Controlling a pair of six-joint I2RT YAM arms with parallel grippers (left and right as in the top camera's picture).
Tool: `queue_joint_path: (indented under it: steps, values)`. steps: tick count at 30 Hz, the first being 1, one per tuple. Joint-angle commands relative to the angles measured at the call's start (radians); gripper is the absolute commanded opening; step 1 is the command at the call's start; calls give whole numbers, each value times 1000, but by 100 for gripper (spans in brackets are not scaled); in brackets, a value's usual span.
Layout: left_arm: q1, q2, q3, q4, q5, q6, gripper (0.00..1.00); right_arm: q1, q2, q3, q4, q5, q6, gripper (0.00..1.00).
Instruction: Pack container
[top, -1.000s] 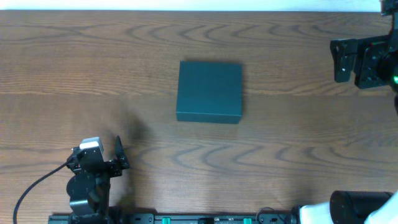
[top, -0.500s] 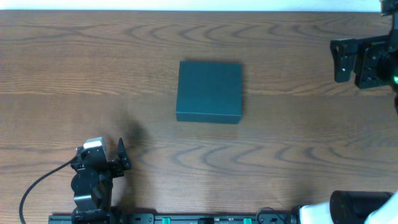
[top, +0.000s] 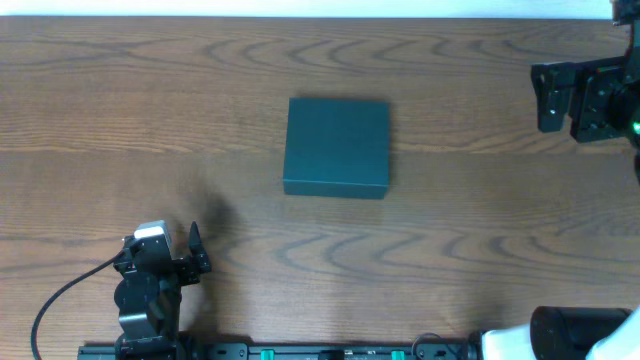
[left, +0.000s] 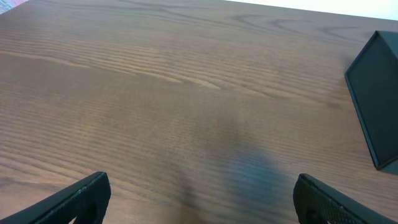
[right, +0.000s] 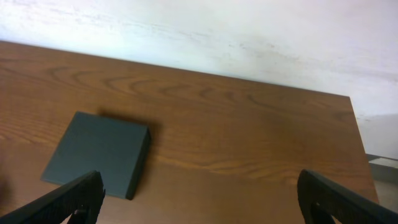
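Overhead: container (top: 336, 147) sits near the middle of the worktop (top: 150, 100), lid down flat, square to the worktop edges. Nothing is touching it. Left fingers (top: 194, 245) are at the near-left corner, well apart from the container. A black cable (top: 60, 300) trails off that arm toward the near edge. Right fingers (top: 545, 97) are at the far-right edge, also well apart from the container and roughly level with its far side. Can't judge either finger gap from up here.

Left wrist: left fingers (left: 81, 199) are spread wide, one tip in each bottom corner, with only bare worktop (left: 155, 93) between them. They grip nothing. The container (left: 376, 106) shows at the right edge, partly cut off, one corner pointing toward the camera, resting on the worktop and clear of the fingers.

Right wrist: right fingers (right: 74, 199) are likewise released, tips at the two bottom corners and nothing between them. The container (right: 99, 152) is in the lower left, closed, lying flat on the worktop (right: 249, 143). The left tip overlaps its near edge in the picture, and I can't tell any contact. A white wall (right: 217, 37) runs behind the worktop's far edge.
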Motion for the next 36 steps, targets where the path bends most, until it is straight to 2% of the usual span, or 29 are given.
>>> queue_joint_path:
  steps: [1,5,8,13,18,22,31,36]
  values:
    - [6,-8,-17,1,-10,3,95,5,0,2,-3,53,-15,99]
    - [6,-8,-17,1,-10,3,95,5,-31,-8,2,121,-14,99]
    - [6,-8,-17,1,-11,3,95,5,-175,-131,92,-1,-14,99]
    - [6,-8,-17,1,-10,3,95,8,-499,-585,418,-68,-14,99]
    - [6,-8,-17,1,-10,3,95,7,-790,-1092,640,-70,-14,99]
    - [6,-8,-17,1,-11,3,95,7,-976,-1445,702,-70,-14,99]
    - [6,-8,-17,1,-10,3,95,7,-1332,-2040,873,-77,-13,99]
    - [6,-8,-17,1,-10,3,95,7,-1520,-2267,921,-90,-2,99]
